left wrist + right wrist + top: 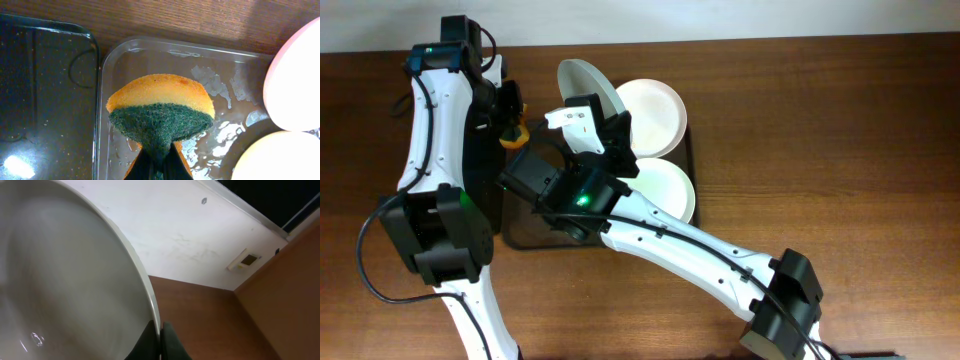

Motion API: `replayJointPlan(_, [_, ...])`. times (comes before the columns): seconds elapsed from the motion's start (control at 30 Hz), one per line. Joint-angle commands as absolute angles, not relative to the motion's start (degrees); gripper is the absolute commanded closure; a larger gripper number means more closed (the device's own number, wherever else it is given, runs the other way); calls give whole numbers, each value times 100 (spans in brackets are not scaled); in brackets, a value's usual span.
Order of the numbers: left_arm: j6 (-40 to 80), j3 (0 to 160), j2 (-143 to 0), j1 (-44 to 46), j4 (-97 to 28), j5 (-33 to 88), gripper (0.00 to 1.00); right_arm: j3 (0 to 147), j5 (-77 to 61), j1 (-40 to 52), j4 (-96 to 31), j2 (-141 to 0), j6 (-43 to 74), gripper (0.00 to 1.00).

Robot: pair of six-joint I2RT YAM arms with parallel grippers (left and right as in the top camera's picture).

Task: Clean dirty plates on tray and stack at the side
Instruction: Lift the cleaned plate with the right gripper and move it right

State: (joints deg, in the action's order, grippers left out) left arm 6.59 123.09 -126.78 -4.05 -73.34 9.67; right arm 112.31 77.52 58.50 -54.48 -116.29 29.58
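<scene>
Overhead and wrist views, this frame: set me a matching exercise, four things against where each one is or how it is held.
1. sponge
2. raised plate
3. plate nearest the robot
4. black tray

a. lying flat on the tray
b. pinched in the left gripper
c. on the table beside the tray
d. held tilted by its rim in the right gripper

Pairs: 1-b, 2-d, 3-a, 4-c
</scene>
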Motion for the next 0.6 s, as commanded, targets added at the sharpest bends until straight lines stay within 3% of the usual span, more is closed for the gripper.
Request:
replayJointPlan(0.0, [550, 12280, -12663, -375, -7306, 1076, 99, 11264, 8018, 5887, -5406, -11483, 3048, 96])
replayJointPlan(0.3, [550, 12280, -12663, -375, -7264, 1074, 99, 11264, 5225, 5098, -5527, -11308, 3052, 96])
replayJointPlan(0.57, [550, 12276, -12663, -375, -7118, 1076, 99, 11150, 1249, 2296, -6982, -10879, 2932, 96])
